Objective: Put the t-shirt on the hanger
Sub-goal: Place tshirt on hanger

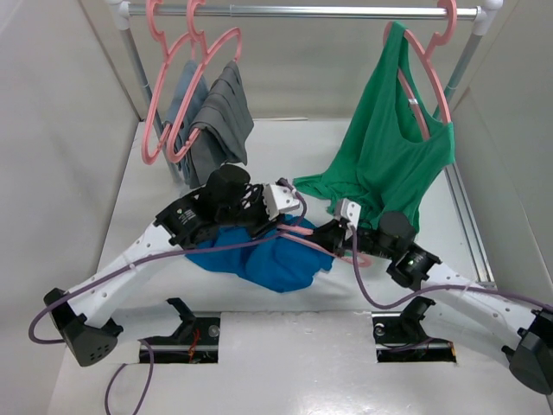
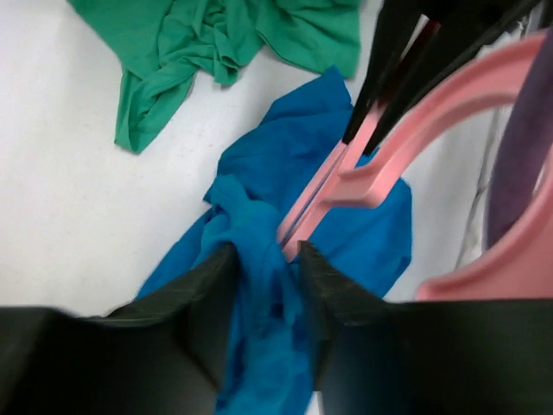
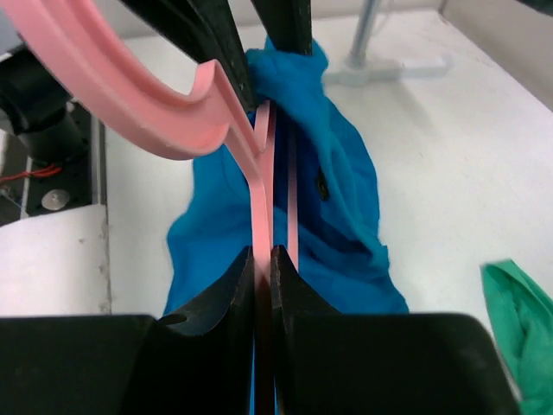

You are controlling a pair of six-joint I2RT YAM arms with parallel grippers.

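Reaching inward from their bases at the near edge of the table (image 1: 285, 372), both arms meet over the middle of the surface, where everything turns on how the hanger lies to the shirt. The right gripper (image 3: 263, 255) has its jaws pressed together on a thin bar of the hanger (image 3: 259, 199). That bar runs straight out from those jaws toward the left arm, its long axis crosswise on the table and its curved shoulder raised above the cloth. The t-shirt (image 1: 259, 255) lies crumpled on the table under and just beyond that bar, mostly on the left arm's side, so the left arm is the nearer one to the fabric. The left gripper (image 2: 266, 252) faces the hanger's end with a twisted fold of blue cloth between its fingers (image 2: 216, 277). They stand a little apart and the fold touches both, but whether they pinch it I cannot tell. As far as the views show, no part of the shirt sits over the hanger's shoulders, so I judge the task early: an opening of the shirt must be drawn along the bar toward the right jaws. Farther back the green top (image 1: 389, 147) trails onto the table, and grey garments (image 1: 220, 121) hang from the rail (image 1: 302, 11)
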